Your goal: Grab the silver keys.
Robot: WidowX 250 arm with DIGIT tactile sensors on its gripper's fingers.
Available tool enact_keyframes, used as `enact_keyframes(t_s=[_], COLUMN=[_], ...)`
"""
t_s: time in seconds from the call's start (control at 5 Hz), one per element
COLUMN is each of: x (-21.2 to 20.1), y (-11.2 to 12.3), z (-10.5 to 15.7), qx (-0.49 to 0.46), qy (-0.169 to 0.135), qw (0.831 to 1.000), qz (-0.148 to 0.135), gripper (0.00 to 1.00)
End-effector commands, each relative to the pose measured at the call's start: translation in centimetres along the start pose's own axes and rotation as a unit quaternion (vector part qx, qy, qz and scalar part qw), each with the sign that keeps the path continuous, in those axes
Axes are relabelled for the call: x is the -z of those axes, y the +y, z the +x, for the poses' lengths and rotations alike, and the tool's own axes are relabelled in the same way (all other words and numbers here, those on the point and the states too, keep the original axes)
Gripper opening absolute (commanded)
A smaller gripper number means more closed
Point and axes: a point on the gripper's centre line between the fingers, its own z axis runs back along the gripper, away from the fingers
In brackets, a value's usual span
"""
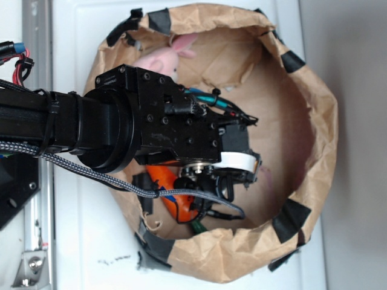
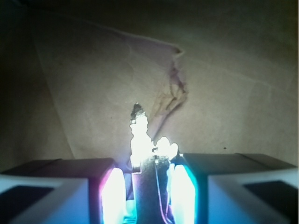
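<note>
one gripper (image 2: 148, 186) with two jaws partly open around one bunch of silver keys (image 2: 140, 135), above one paper bag (image 1: 314, 121)

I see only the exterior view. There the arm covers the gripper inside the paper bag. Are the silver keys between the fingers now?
Observer: Yes. In the wrist view the silver keys stand up between the two fingers, with one key tip pointing away from the camera.
Operator: Is the gripper closed on them?
Observer: The gripper looks not yet shut on the keys. The jaws stand narrow with the metal between them, but strong glare hides any contact.
Operator: Is anything else there?
Observer: Nothing that I can see. Beyond the keys there is only the brown paper, with a small tear in it.
</note>
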Motion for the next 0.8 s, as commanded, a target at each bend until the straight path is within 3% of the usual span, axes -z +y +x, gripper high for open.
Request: enact_keyframes(t_s=[0.0,0.6], x=[-0.3,-1.0], y=[0.4,1.8], z=[0.8,4.3], qx=[-0.023,-0.107], qy=[-0.006,-0.056], qw=[1.000,0.992], qz=[-0.001,0.033], gripper=[0.00,0.00])
